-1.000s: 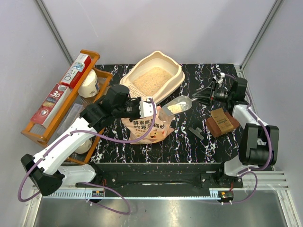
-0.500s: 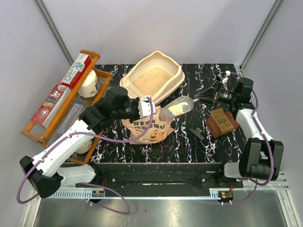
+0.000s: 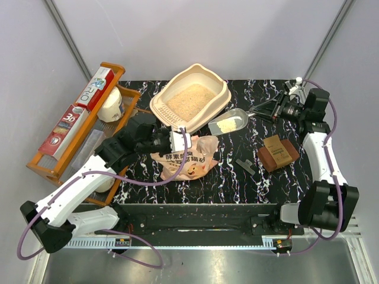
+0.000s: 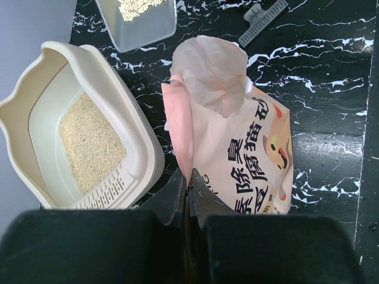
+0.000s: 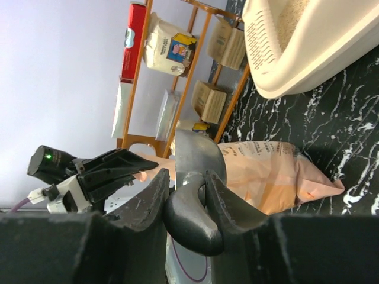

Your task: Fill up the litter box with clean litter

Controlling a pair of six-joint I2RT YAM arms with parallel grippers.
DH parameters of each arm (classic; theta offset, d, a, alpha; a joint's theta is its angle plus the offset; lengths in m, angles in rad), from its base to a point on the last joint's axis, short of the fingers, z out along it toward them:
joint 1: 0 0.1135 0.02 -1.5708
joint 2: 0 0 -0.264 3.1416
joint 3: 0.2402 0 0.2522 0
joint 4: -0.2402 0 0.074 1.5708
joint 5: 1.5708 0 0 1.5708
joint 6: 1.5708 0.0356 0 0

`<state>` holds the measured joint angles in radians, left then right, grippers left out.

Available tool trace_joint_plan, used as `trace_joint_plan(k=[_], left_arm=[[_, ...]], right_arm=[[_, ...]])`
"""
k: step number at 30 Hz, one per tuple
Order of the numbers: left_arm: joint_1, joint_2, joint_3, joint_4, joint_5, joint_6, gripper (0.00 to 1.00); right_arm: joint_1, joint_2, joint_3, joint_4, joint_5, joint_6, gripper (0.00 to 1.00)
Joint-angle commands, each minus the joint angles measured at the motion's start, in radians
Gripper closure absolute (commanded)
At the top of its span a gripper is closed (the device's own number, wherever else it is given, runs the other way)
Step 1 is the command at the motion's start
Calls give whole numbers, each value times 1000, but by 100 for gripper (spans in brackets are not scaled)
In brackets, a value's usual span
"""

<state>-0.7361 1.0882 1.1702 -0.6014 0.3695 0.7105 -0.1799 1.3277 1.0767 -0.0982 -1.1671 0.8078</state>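
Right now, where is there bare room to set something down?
Bare tabletop runs along the near edge, between pink bag and brown box, around the grey clip. Crowded at centre and left: litter box, scoop, orange rack.

Black white-veined table [image 3: 237, 184] bearing litter box [image 3: 221, 100], pink bag [image 3: 190, 163], grey clip [image 3: 244, 166], brown block [image 3: 278, 152].

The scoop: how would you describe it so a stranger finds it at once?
On the black marbled table, find the cream litter box at the far edge. Just right of it, beyond the pink bag, is the scoop. Unlike both, it is see-through, with pale litter inside.
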Motion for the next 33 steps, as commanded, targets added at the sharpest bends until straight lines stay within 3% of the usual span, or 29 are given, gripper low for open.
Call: trace_joint_plan(k=[1, 6, 14, 18, 21, 22, 26, 33], left_arm=[[3, -66, -20, 66, 16, 41, 100], [4, -86, -38, 48, 3, 52, 100], [6, -91, -24, 2, 20, 64, 100], [7, -93, -24, -6, 16, 72, 100], [9, -86, -24, -6, 20, 72, 100], [7, -82, -23, -8, 25, 69, 100], [9, -82, -26, -20, 34, 63, 100], [15, -88, -38, -23, 40, 61, 100]], right_arm=[[2, 53, 11, 90, -8, 91, 100], [-1, 129, 123, 86, 24, 83, 100], [5, 237, 302, 5, 198, 30, 100], [29, 342, 467, -57, 267, -27, 100], [62, 390, 586, -135, 391, -90, 100], [74, 398, 606, -176, 496, -93, 100], [134, 471, 716, -184, 563, -111, 100], [276, 605, 916, -244, 878, -243, 100]])
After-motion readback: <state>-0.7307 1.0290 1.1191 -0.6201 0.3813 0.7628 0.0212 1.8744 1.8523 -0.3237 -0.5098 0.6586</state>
